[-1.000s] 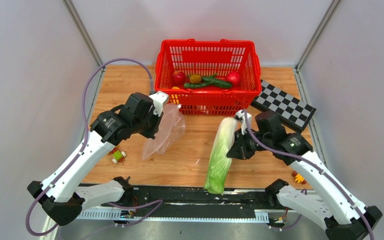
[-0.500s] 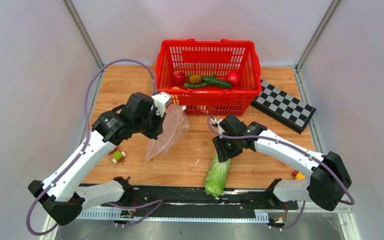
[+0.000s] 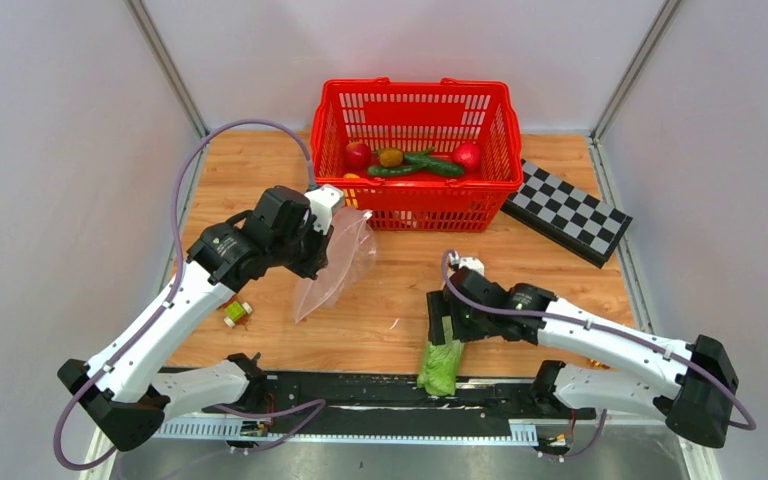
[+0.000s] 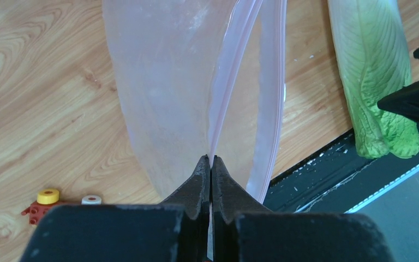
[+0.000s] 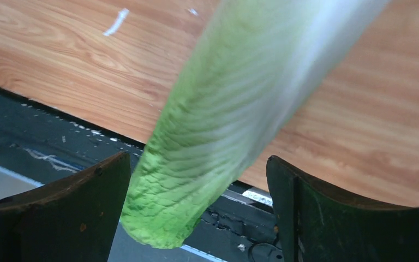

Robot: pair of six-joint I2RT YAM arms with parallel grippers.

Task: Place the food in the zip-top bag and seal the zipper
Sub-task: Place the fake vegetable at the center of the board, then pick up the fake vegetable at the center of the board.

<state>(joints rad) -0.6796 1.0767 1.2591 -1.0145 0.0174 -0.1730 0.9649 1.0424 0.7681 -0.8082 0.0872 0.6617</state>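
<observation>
Pale grey walls (image 3: 60,150) enclose my wooden tabletop (image 3: 260,170) on three sides, metal posts (image 3: 165,65) rising at its far corners.

Bright, even, diffuse light fills the overhead view and seems to come from above. The table (image 3: 260,170) is uniformly lit, with only soft, faint shadows under the arms and beside the red basket (image 3: 415,208). That view is sharp from edge to edge.

In the left wrist view the wood grain and the zip-top bag (image 4: 163,82) are crisp. The plastic has a mild milky sheen, and the left fingers (image 4: 199,185), close to the lens, look dark and slightly soft.

In the right wrist view the lettuce (image 5: 223,136) is smeared with blur, worst at its upper end. The wood grain is soft, and the right fingers (image 5: 60,202) sit in deep shade.
</observation>
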